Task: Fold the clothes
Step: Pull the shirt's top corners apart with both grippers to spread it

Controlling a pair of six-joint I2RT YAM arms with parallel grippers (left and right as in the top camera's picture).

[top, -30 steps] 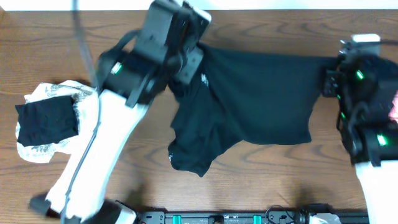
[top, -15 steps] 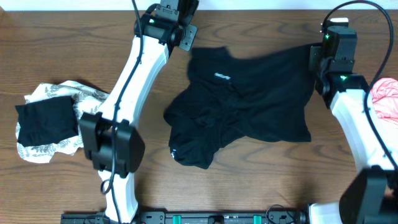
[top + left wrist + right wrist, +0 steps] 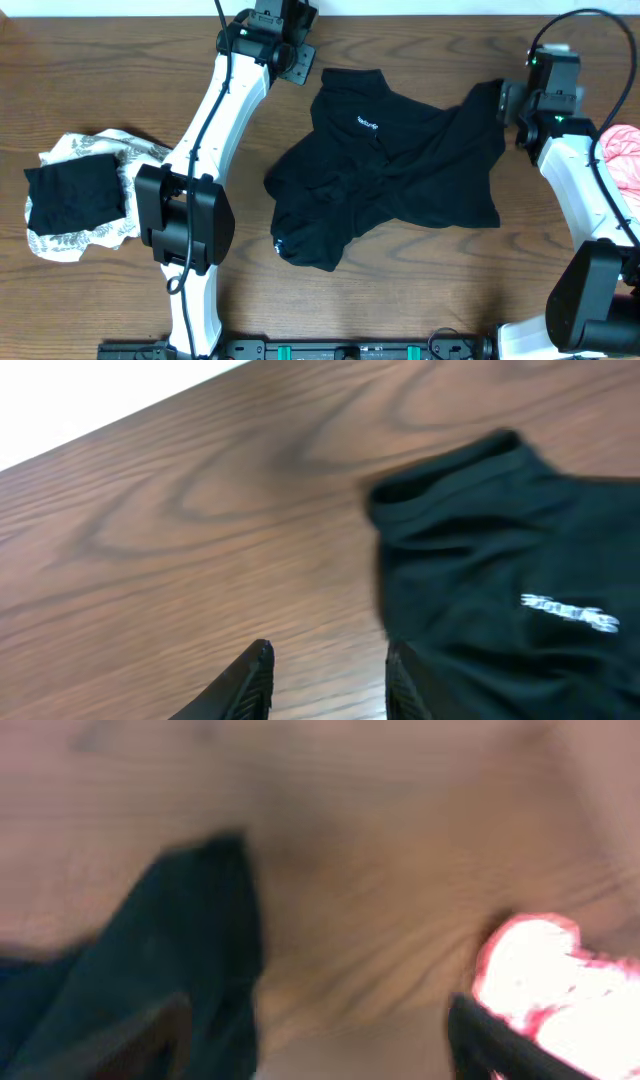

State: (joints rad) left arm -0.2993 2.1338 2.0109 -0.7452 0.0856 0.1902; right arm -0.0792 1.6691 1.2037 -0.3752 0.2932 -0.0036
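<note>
At the middle of the wooden table (image 3: 450, 300), the black shirt (image 3: 400, 170) lay crumpled and only partly spread, with its collar (image 3: 350, 80) toward 12 o'clock and the small white lettering (image 3: 368, 123) just beneath it. The left gripper (image 3: 295, 62) hovered near the far edge of the table, with the collar just beside it at about 4 o'clock. In the left wrist view its fingers (image 3: 252, 682) were spread over bare wood, holding nothing, and the shirt lay ahead of them at 2 o'clock. The left arm reached in a long, nearly straight line from the near edge up to 12 o'clock. The right gripper (image 3: 508, 100) stood at the shirt's 2 o'clock corner, where a sleeve (image 3: 488, 95) rose toward it. The right wrist view was blurred, but its fingers (image 3: 485, 1040) appeared set wide apart, with the dark cloth at 10 o'clock and not clearly pinched. The right arm bent in from 4 o'clock. A pink piece (image 3: 625, 160) lay at the table's 3 o'clock edge. A white leaf-print piece (image 3: 95, 150) with a black piece (image 3: 75, 195) on top lay at 9 o'clock, well apart from both grippers.
</note>
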